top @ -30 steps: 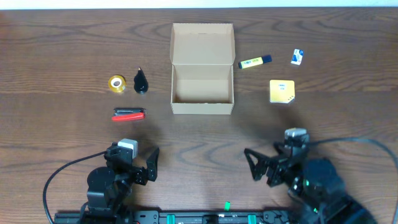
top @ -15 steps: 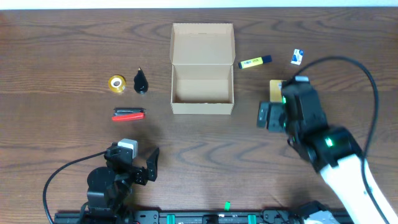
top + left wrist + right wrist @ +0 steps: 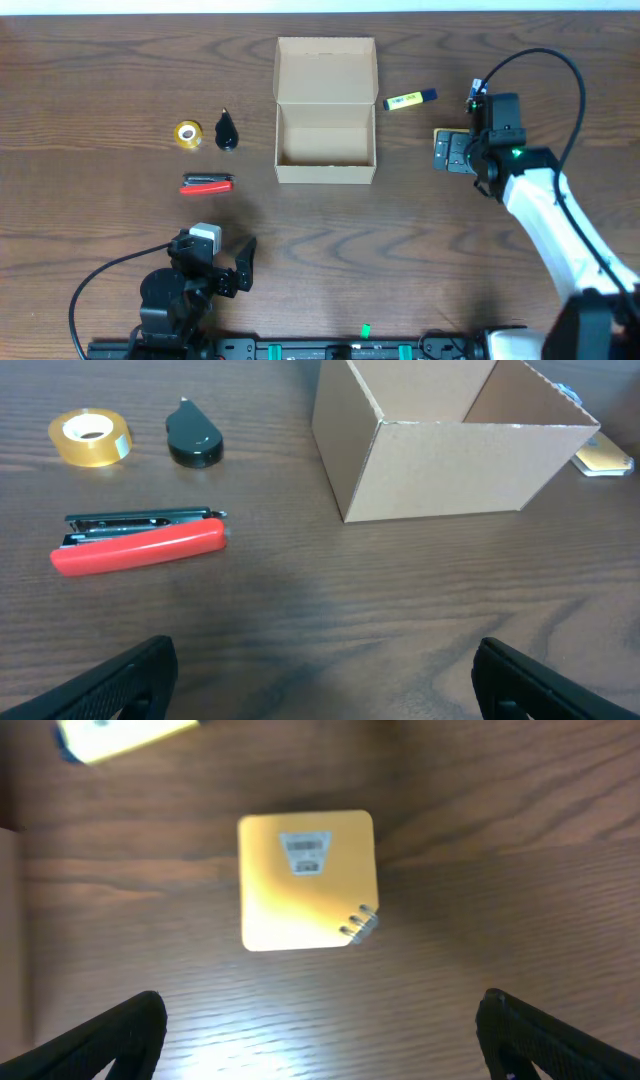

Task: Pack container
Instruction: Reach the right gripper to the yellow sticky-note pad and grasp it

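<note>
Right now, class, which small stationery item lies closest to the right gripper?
The square yellow notepad, directly under the open right gripper. The highlighter lies farther back; the tape roll and red stapler sit beyond the box.

Reference item: container, lid flap on its far side.

Left of container: teardrop-shaped item near; tape roll just beyond it, further left; stapler in front of both.

Right of container: marker beside the hinge line; note pad further right, in front of the marker.
</note>
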`<state>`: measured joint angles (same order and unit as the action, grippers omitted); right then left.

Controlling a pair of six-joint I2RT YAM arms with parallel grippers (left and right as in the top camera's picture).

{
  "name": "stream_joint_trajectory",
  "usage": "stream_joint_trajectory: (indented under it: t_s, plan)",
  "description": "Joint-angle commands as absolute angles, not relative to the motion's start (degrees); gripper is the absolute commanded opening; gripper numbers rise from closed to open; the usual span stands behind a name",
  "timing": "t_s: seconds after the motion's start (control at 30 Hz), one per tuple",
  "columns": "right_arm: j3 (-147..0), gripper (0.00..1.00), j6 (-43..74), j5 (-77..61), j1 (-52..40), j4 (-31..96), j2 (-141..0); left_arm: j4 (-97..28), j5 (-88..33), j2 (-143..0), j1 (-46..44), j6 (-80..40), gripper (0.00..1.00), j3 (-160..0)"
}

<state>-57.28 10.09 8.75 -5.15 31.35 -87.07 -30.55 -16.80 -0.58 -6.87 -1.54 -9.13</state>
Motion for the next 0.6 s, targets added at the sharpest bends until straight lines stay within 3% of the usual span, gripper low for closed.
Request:
stream_joint_trajectory:
  t_s: [0.0,0.57]
  plan:
    - [-58.3,0.99,6.7,7.9,-3.9,30.3,-90.4,-30.6,-17.8,-0.2,-7.1,-1.9,0.95,-8.4]
    - [-58.3,0.99,5.0,6.6,-2.1,16.7,-103.4,-30.6,-17.8,-0.2,-7.1,-1.9,0.95,-8.4]
